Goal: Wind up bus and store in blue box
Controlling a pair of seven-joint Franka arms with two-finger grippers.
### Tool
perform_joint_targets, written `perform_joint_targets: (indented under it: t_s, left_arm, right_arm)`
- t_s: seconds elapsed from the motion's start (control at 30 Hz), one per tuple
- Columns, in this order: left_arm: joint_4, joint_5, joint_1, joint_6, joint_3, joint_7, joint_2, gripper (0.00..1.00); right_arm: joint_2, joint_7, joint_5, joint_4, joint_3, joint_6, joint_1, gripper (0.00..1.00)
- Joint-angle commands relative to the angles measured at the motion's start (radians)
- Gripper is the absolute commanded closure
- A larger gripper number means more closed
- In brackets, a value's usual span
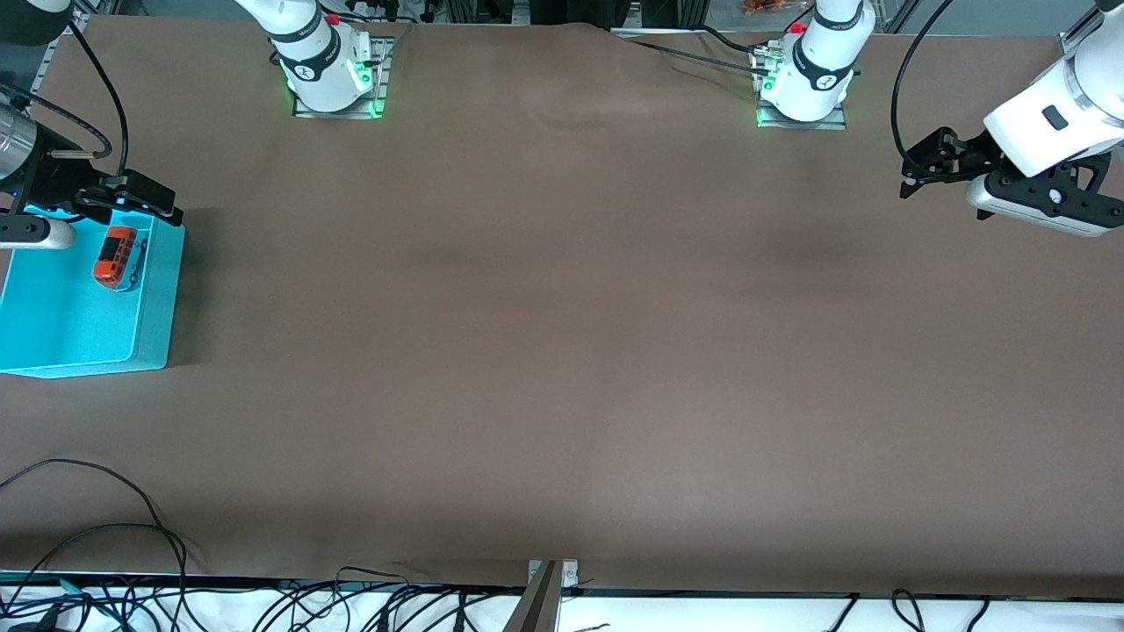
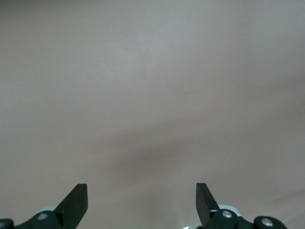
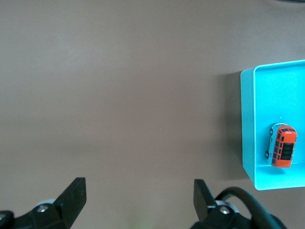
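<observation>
Orange-red bus inside blue box

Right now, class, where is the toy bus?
The bus lies inside the blue box, against the wall nearest the table's middle, at the right arm's end of the table. The open right gripper hangs just above it.

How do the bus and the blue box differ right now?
The bus is orange-red with dark windows; the blue box is plain cyan. The bus is far smaller than the box. The bus lies inside, against a wall; the box sits on the table, open-topped. Neither is held by a tool.
</observation>
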Motion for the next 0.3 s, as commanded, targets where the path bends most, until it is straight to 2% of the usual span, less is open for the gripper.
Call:
perform_joint_targets:
  t_s: [0.0, 0.27]
  left_arm:
    - [0.018, 0.025, 0.003, -0.018, -0.007, -0.009, -0.002, 0.0]
    - [0.016, 0.025, 0.004, -0.018, -0.007, -0.007, -0.002, 0.0]
  right_arm:
    - [0.012, -0.032, -0.017, 0.055, -0.006, -0.047, 0.005, 0.0]
    - [0.014, -0.042, -0.017, 0.058, -0.006, -0.049, 0.005, 0.0]
